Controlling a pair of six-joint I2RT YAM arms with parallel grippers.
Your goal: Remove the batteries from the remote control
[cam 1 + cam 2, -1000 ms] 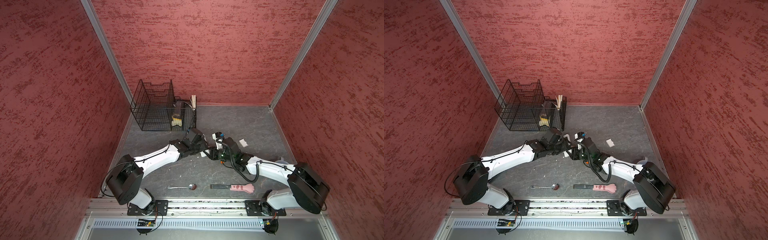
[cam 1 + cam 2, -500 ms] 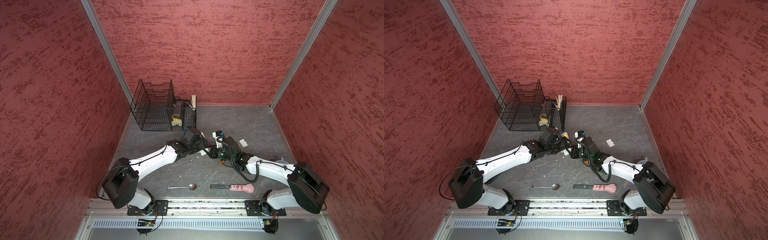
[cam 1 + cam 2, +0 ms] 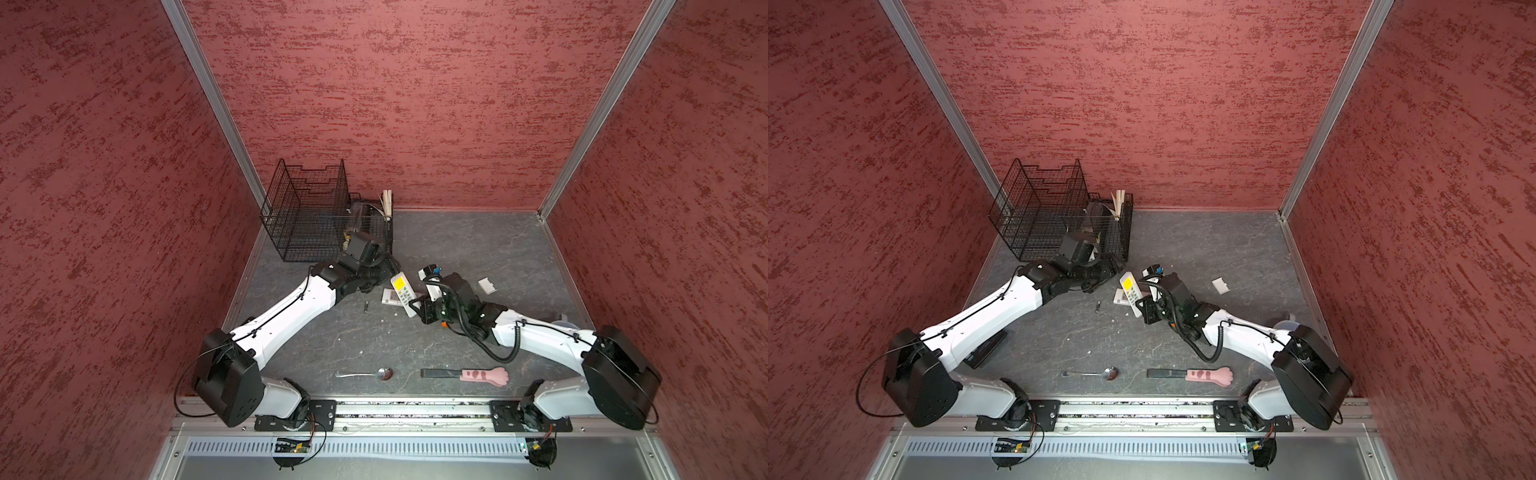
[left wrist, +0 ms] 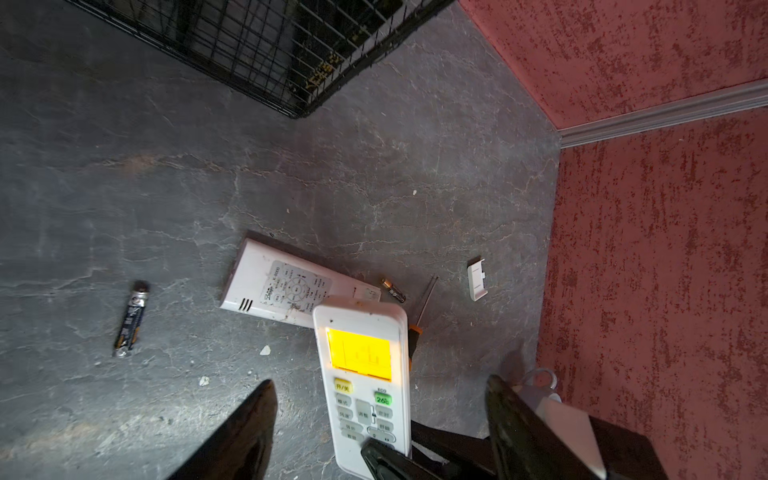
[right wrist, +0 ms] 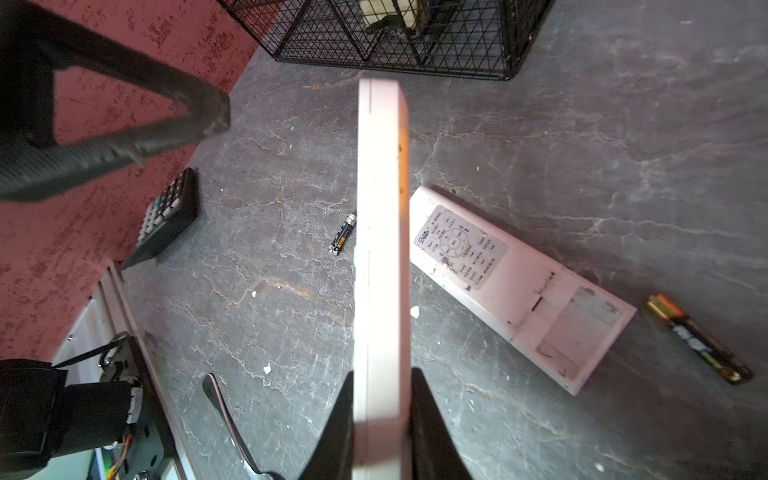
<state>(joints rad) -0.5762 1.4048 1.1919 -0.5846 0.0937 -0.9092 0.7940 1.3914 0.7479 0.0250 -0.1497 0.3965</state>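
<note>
Pinching the white plastic yellow-screened remote (image 4: 360, 376), the right gripper (image 5: 382, 397) jaws clamp its front and back. Left gripper (image 4: 381, 384) gapes wide (empty).

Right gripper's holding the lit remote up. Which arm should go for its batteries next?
Left, most likely. The left gripper is open, empty and close to the remote; the right gripper is shut on it, steadying it.
</note>
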